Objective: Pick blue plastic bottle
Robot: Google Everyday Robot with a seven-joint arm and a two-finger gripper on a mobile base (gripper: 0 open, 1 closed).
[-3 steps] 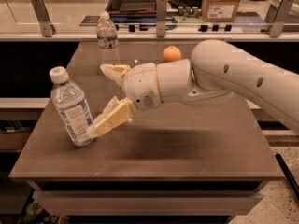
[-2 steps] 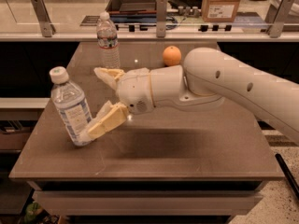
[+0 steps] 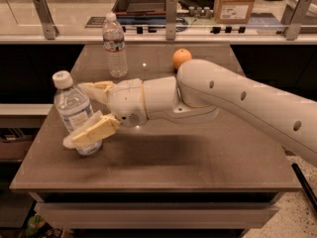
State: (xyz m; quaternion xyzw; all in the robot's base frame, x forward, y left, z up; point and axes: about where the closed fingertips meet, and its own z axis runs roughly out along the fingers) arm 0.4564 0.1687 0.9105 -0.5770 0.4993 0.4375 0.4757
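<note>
In the camera view, we see the gripper (image 3: pixel 75 114) low over the worktop (image 3: pixel 198 157), out at the end of the white arm (image 3: pixel 237 98) that comes in from the other side. Its two fingers are spread wide. One finger (image 3: pixel 94 87) lies on the far side of the blue plastic bottle (image 3: pixel 72 105), and the other crosses in front of the bottle's lower body. The bottle thus sits between the fingers, leaning with its white cap tipped away from the gripper's wrist and its base on the worktop. The near finger overlaps the label. We cannot tell whether either finger presses on the plastic.

Beyond the gripper, well apart from it, a slimmer clear bottle (image 3: pixel 115 46) stands upright. An orange (image 3: pixel 182 58) lies farther back, behind the gripper's wrist, partly hidden by the arm.
</note>
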